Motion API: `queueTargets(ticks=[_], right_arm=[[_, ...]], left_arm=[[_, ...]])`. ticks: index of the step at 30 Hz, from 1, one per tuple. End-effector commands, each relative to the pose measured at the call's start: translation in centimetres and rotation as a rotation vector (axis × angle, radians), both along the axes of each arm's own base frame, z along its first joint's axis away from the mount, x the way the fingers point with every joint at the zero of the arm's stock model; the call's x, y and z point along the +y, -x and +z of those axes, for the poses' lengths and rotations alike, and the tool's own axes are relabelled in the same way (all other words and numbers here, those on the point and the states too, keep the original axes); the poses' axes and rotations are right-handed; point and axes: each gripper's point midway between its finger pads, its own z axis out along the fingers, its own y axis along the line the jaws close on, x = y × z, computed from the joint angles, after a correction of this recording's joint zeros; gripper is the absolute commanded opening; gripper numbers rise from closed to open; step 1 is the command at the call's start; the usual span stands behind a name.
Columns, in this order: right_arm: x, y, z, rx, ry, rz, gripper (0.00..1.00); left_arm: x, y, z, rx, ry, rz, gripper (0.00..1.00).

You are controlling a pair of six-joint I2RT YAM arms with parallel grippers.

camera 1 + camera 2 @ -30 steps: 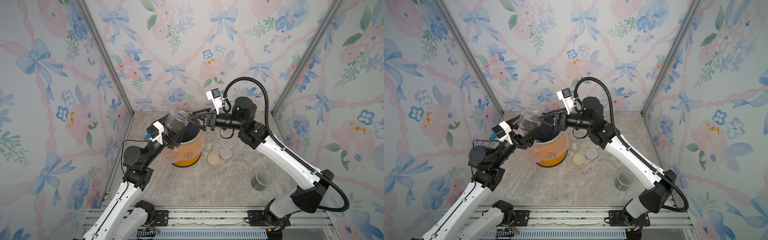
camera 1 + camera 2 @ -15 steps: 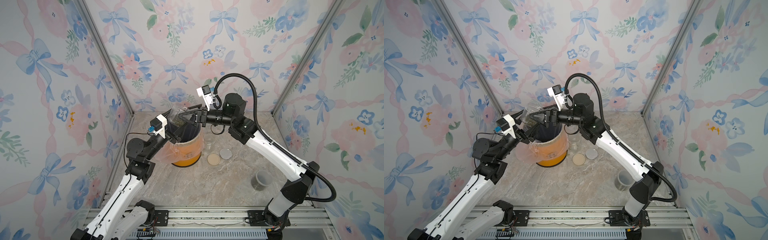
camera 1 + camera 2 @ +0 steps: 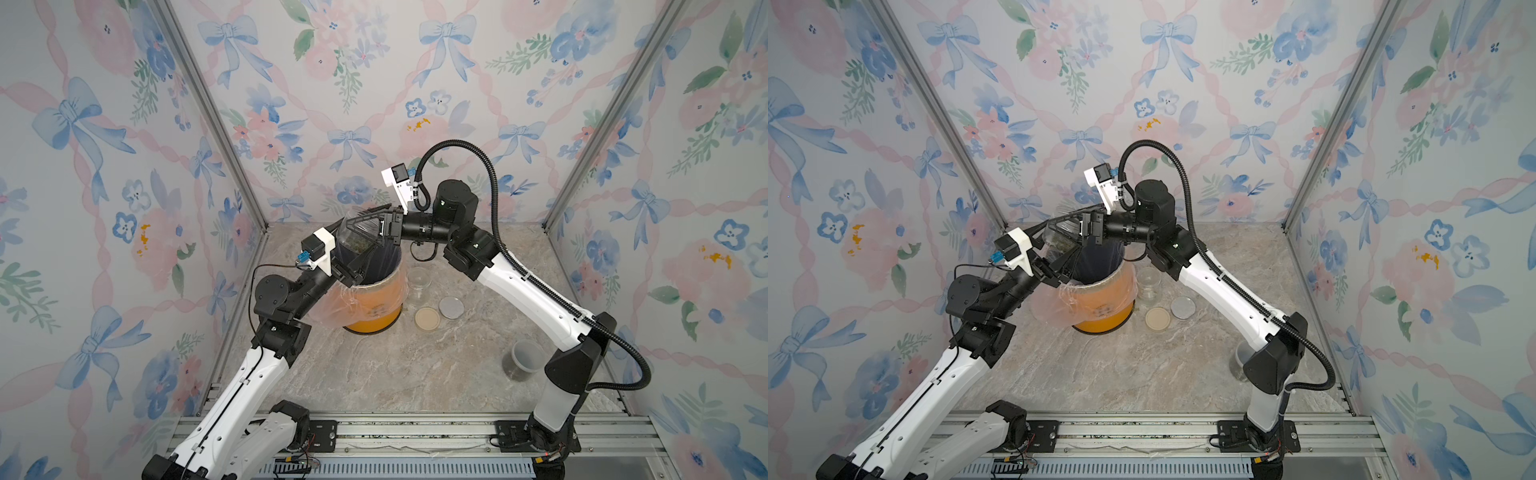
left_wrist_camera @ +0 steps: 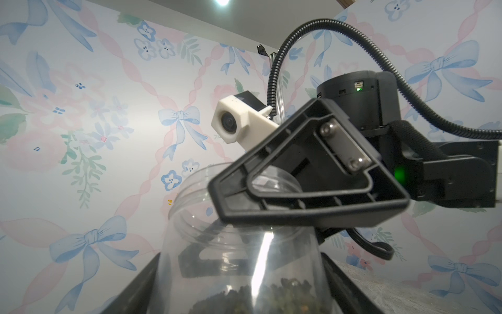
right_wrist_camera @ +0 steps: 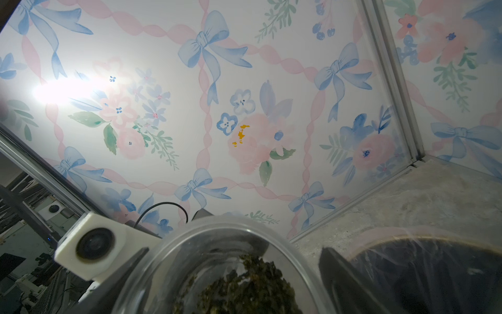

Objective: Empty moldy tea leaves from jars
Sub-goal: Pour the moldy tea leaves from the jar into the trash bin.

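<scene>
My left gripper (image 3: 351,259) is shut on a clear jar (image 3: 356,244), held tilted above the orange bin (image 3: 376,309). Dark tea leaves (image 4: 271,296) lie inside the jar (image 4: 239,258). My right gripper (image 3: 368,222) has come in from the right and straddles the jar's top end. In the right wrist view the jar (image 5: 231,239) sits between the jaws with the tea leaves (image 5: 244,288) visible through its top. One of the fingers (image 5: 345,282) stands a little off the jar's wall. In a top view the same jar (image 3: 1059,245) hangs over the bin (image 3: 1100,307).
An empty clear jar (image 3: 419,282) stands right of the bin, with a beige lid (image 3: 427,319) and a silver lid (image 3: 451,307) lying flat beside it. A grey-lidded jar (image 3: 521,361) stands near the right arm's base. Clear plastic lines the bin and hangs over its rim.
The right gripper has travelled left to the jar's top and its jaws are still wide open. The left gripper has kept the jar over the bin.
</scene>
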Motion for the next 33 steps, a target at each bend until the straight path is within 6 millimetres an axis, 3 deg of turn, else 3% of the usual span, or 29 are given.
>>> queueTargets(ticks=[1,6,23,27,33], right_arm=[[0.4,-0.1,0.6,0.005,-0.023,0.000,0.91],[0.3,0.0,0.8,0.013,-0.025,-0.001,0.81],[0.1,-0.6,1.3,0.038,-0.045,-0.020,0.68],[0.0,-1.4,1.4,0.057,-0.050,-0.032,0.65],[-0.1,-2.2,1.9,0.070,-0.057,-0.040,0.60]], left_arm=[[0.1,1.5,2.3,-0.085,0.022,-0.030,0.45],[0.1,1.3,2.3,-0.082,0.025,-0.025,0.47],[-0.1,-0.1,2.1,-0.059,0.023,-0.005,0.56],[-0.2,-0.4,2.2,-0.065,0.014,0.000,0.61],[-0.2,-0.8,2.4,-0.084,-0.002,0.020,0.76]])
